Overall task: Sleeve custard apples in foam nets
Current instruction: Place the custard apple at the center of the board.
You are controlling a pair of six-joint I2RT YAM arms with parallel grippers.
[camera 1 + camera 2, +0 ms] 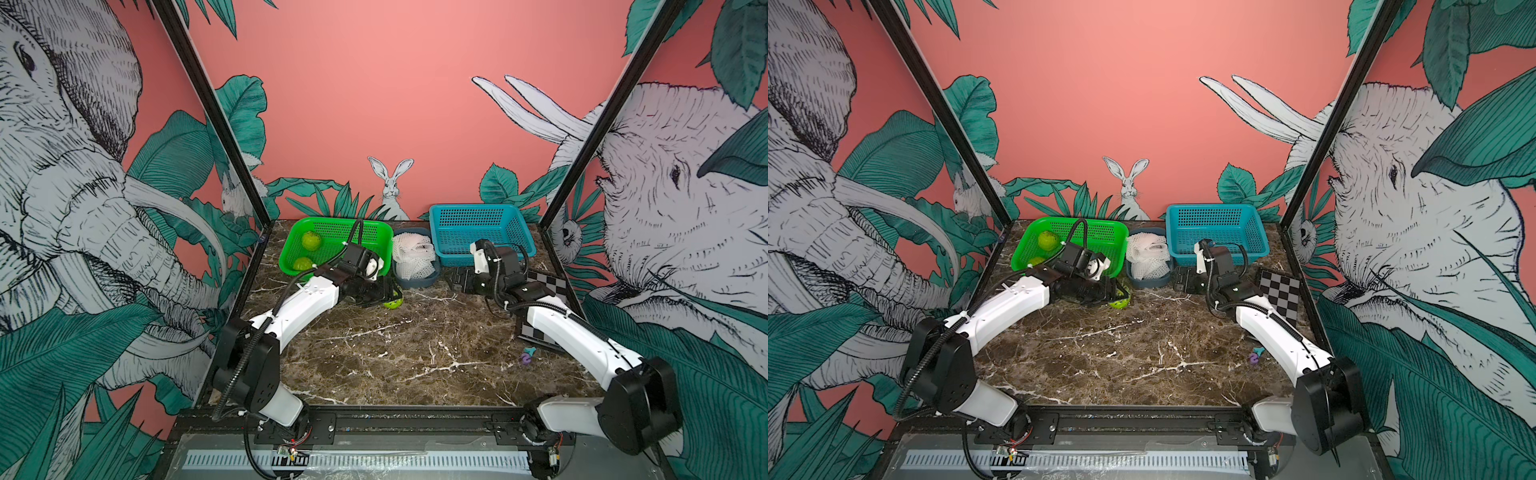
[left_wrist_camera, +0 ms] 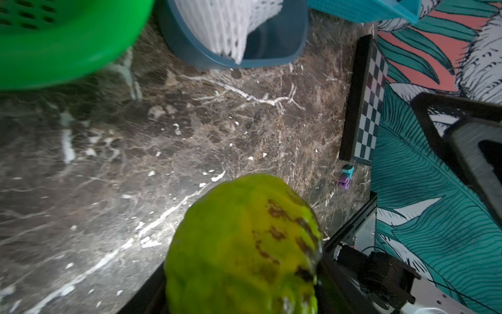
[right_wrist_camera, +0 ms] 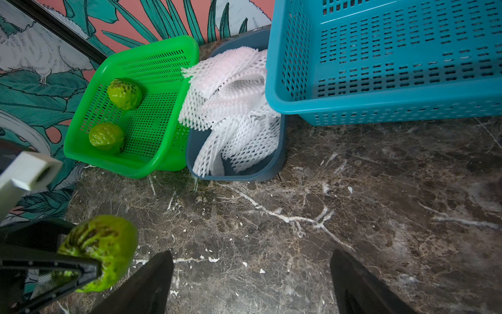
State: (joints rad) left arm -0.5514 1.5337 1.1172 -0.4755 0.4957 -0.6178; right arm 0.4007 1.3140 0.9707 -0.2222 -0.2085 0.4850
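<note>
My left gripper (image 1: 388, 297) is shut on a lime-green custard apple (image 2: 241, 244) with brown marks, held low over the marble in front of the green basket. The right wrist view shows that same custard apple (image 3: 100, 244) between the black fingers. Two more custard apples (image 1: 311, 240) (image 1: 303, 264) lie in the green basket (image 1: 374, 232). White foam nets (image 1: 413, 255) are piled in the small grey-blue tub (image 3: 239, 176) between the two baskets. My right gripper (image 3: 252, 271) hovers open over bare marble to the right of the tub, with nothing between its fingers.
An empty blue basket (image 1: 482, 232) stands at the back right. A checkerboard plate (image 1: 548, 286) lies along the right edge, and a small purple and teal piece (image 1: 528, 356) lies near it. The walls close in on three sides of the marble tabletop.
</note>
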